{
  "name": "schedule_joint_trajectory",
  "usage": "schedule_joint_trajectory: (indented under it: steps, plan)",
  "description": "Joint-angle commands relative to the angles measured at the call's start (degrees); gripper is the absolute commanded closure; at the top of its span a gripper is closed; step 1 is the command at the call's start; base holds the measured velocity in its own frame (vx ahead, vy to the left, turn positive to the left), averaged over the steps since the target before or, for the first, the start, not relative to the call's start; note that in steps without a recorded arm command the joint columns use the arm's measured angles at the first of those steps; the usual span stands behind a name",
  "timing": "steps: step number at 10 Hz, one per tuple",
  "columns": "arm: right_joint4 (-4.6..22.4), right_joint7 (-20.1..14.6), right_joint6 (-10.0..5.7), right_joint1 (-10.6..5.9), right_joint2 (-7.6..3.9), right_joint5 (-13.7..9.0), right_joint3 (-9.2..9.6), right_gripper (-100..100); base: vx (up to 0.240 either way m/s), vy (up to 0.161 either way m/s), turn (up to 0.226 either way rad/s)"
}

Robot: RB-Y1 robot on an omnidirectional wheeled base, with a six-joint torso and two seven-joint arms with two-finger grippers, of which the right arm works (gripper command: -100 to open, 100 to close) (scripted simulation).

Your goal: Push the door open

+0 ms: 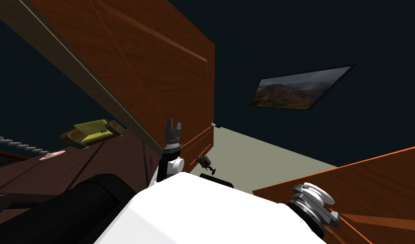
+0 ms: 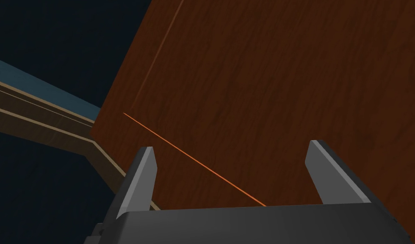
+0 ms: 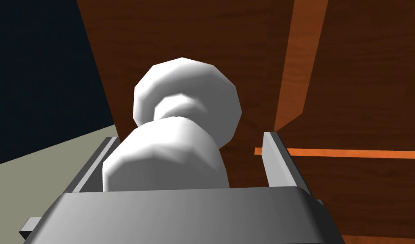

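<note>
A brown wooden door [image 1: 160, 72] rises ahead on my left, with a small white knob [image 1: 213, 125] at its free edge. My left gripper [image 1: 173, 123] points at its lower panel and stands open [image 2: 231, 145], with nothing between the fingers and the wood [image 2: 266, 84] close in front. A second brown door leaf [image 1: 372, 182] lies at the lower right. It carries a large white knob [image 1: 313, 191]. My right gripper [image 3: 192, 135] is open around that knob [image 3: 185, 110]. One finger [image 3: 96, 161] lies against the knob and the other stands clear of it.
Between the two leaves I see pale floor [image 1: 261, 161] and a dark wall with a landscape picture [image 1: 302, 87]. On my left, dark brown furniture [image 1: 54, 173] holds a yellow-green object [image 1: 92, 129] and a pink disc [image 1: 52, 155]. A tan door frame [image 1: 96, 84] runs beside the left door.
</note>
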Motion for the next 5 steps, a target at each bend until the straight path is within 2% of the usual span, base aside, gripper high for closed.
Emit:
schedule_joint_trajectory:
  steps: [1, 2, 3, 5]
  plan:
    - [-1.2, 1.2, 0.35, 1.43, -0.74, -0.7, -0.74, 100, 0.024, -0.036, -0.045]
    - [-0.9, 1.1, 0.39, 1.48, -0.76, -1.0, -0.99, 100, 0.02, -0.028, 0.069]
    - [-0.9, 1.1, 0.39, 1.48, -0.76, -1.0, -0.99, 100, 0.014, -0.071, -0.071]
    - [-0.9, 1.1, 0.39, 1.48, -0.76, -1.0, -0.99, 100, 0.019, -0.005, 0.0]
